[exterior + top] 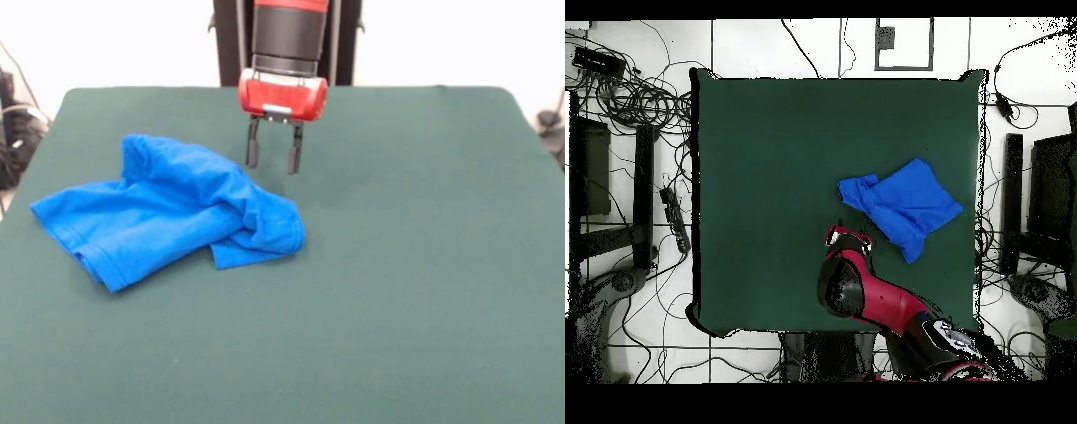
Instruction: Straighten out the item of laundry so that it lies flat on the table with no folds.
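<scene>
- Your gripper (274,157) hangs released above the bench (424,265), holding nothing.
- The crumpled, folded T-shirt (168,212) lies just beside it, spreading to the front view's left.

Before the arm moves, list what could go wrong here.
1. The shirt is bunched in overlapping folds; a pinch may catch several layers and drag the heap instead of spreading it.
2. The open claw hangs at the shirt's far edge, so it may close on the table cloth and miss.
</scene>
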Robot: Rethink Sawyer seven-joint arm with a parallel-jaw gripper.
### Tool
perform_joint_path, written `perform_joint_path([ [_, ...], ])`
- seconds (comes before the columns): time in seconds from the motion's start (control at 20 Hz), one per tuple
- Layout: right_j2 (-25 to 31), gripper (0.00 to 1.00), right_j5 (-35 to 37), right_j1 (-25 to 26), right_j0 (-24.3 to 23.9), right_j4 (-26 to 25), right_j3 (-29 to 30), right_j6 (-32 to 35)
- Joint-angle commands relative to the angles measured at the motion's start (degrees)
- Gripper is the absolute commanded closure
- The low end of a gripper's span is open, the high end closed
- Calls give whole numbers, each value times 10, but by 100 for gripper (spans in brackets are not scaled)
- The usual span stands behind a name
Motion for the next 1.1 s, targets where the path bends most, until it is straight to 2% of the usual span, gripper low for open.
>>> perform_joint_path([
  [0.05, -202, 0, 152, 33, 217, 238, -32, 64],
  [0.25, -196, 0, 156, 15, 192, 201, -24, 58],
  [0.6, -167, 0, 153, 5, 82, 83, -45, 34],
  [1.1, -163, 0, 245, -40, 37, 18, -105, -1],
])
